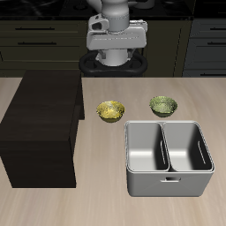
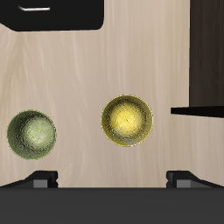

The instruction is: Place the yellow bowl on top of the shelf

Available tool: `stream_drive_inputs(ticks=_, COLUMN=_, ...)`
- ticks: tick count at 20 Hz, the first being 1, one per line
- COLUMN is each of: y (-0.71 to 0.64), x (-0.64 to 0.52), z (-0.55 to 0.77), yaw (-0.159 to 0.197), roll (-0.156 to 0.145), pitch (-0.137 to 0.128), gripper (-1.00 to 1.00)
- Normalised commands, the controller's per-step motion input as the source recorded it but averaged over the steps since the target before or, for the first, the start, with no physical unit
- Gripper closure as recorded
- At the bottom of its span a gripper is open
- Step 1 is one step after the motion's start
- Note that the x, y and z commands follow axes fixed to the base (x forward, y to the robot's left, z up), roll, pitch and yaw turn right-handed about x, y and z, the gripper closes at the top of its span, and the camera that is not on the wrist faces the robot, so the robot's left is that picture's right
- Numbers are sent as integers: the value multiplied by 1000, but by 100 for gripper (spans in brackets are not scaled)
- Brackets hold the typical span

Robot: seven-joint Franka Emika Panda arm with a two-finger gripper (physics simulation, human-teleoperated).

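The tool (image 2: 112, 179) hangs high above the bench (image 1: 106, 199), and it holds nothing. In the wrist view only the two dark finger ends show, well apart from each other, so the tool stands open with free space between its jaws.

The yellow bowl (image 2: 127, 121) rests on the bench almost directly under the tool, a little ahead of the finger ends. It stands upright, with its speckled inside turned up to the camera. The olive-green bowl (image 2: 32, 136) sits at a similar depth below the tool but well apart from the yellow one, so the two are not easy to confuse. In the exterior view the yellow bowl (image 1: 110, 111) is between the shelf (image 1: 42, 124) and the grey bin (image 1: 169, 157), near both but touching neither. The flat top of the shelf is bare and lies well below the tool.

The bowl looks small, shallow and stiff, probably light, and its glazed surface may be slippery. It is too wide to take across the whole body with so short fingers, as far as one can judge. The better hold is on the rim: one finger inside, one outside, pinching the thin wall. A hold that is too shallow could let the bowl turn or slide out during the lift, so the fingers should go down deep enough over the rim before closing.

The task is not yet begun; the approach downward comes first.
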Motion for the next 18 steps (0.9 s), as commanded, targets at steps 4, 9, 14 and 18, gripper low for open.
stream_drive_inputs(ticks=4, y=35, x=167, z=-239, yaw=29, roll=2, pitch=1, gripper=-100)
stream_drive_inputs(ticks=9, y=-65, x=125, z=-206, yaw=-5, roll=-26, pitch=8, gripper=-100)
stream_drive_inputs(ticks=14, y=12, x=142, z=-443, yaw=12, roll=-4, pitch=69, gripper=-100)
stream_drive_inputs(ticks=18, y=-4, x=80, z=-370, yaw=7, roll=-26, pitch=31, gripper=-100)
